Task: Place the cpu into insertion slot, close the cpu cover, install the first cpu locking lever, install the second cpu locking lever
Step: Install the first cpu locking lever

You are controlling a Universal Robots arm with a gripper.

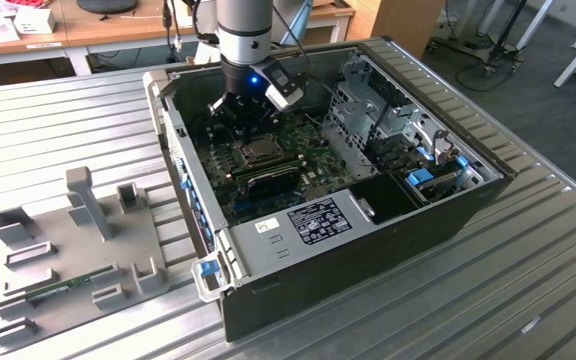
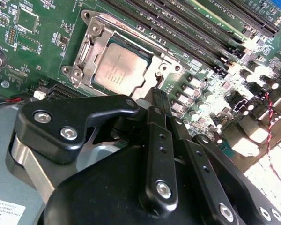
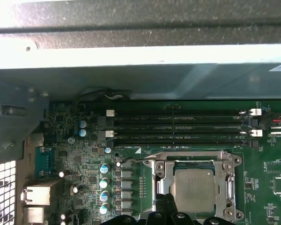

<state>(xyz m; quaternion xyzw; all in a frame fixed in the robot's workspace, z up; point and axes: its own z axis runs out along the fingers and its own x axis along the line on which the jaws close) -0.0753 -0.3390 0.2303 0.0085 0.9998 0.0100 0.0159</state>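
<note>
The cpu (image 2: 118, 69) lies flat in the insertion slot (image 3: 165, 187) of the green motherboard, grey metal top up. The silvery cpu cover (image 2: 99, 33) is folded down around it, its cut-out framing the chip. In both wrist views my gripper (image 2: 154, 96) hovers at one edge of the socket, black fingers (image 3: 162, 206) drawn together with nothing seen between them. A thin wire lever end (image 3: 136, 160) juts out at a socket corner. In the exterior view the gripper (image 1: 240, 120) reaches down into the open case just behind the socket (image 1: 260, 150).
Long dark memory slots (image 3: 178, 126) run beside the socket. Case walls (image 1: 173, 142) and a metal drive cage (image 1: 368, 112) hem the board in. A grey fixture tray (image 1: 68, 247) holding a memory stick lies on the ribbed table at the exterior view's left.
</note>
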